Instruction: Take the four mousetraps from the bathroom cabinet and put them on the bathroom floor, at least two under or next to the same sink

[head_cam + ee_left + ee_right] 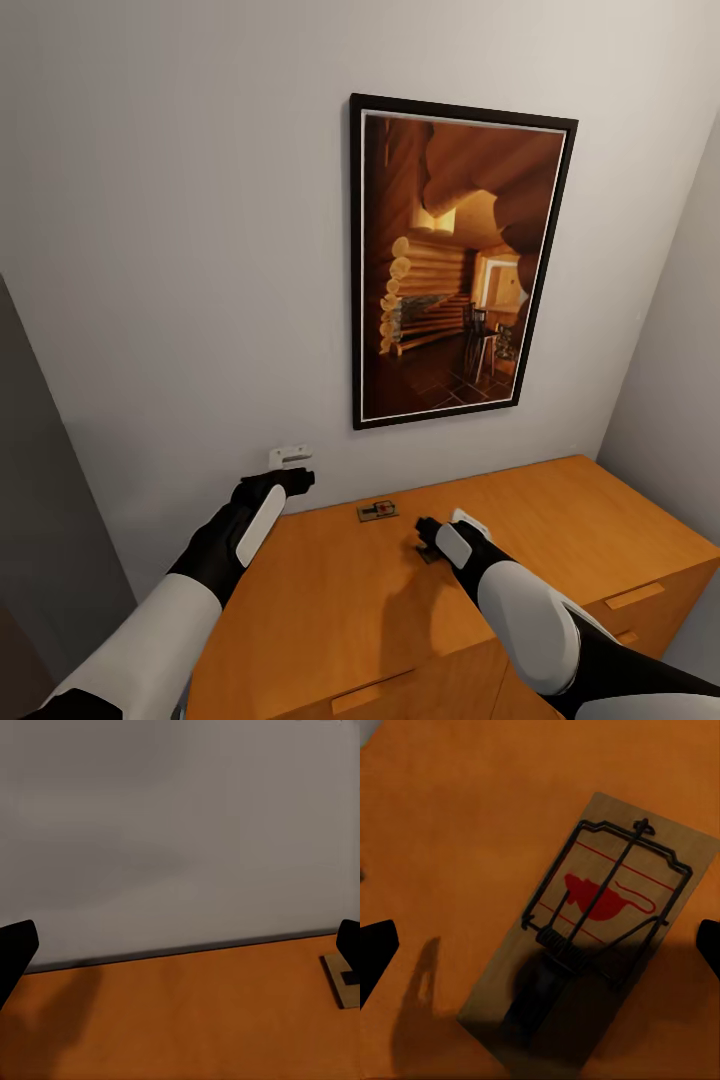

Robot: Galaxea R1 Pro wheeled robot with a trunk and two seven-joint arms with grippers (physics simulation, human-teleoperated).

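Note:
The cabinet (pixel 330 590) is an orange-brown wooden chest standing against the wall. One mousetrap (pixel 378 511) lies on its top near the back edge. My right gripper (pixel 425 535) hovers open just above a second mousetrap (pixel 592 922), a tan board with a dark wire spring and a red mouse mark; its black fingertips (pixel 375 949) stand wide on either side of the board. My left gripper (pixel 298 480) is open and empty over the top's back left corner, facing the wall. A mousetrap's end (pixel 341 979) pokes in beside one left fingertip (pixel 349 941).
A framed picture (pixel 455 265) of a log cabin hangs on the grey wall above the cabinet. A small white fitting (pixel 290 455) is part of my left gripper. A side wall closes the right; a dark panel (pixel 40 500) stands at left. Drawer handles (pixel 632 597) show in front.

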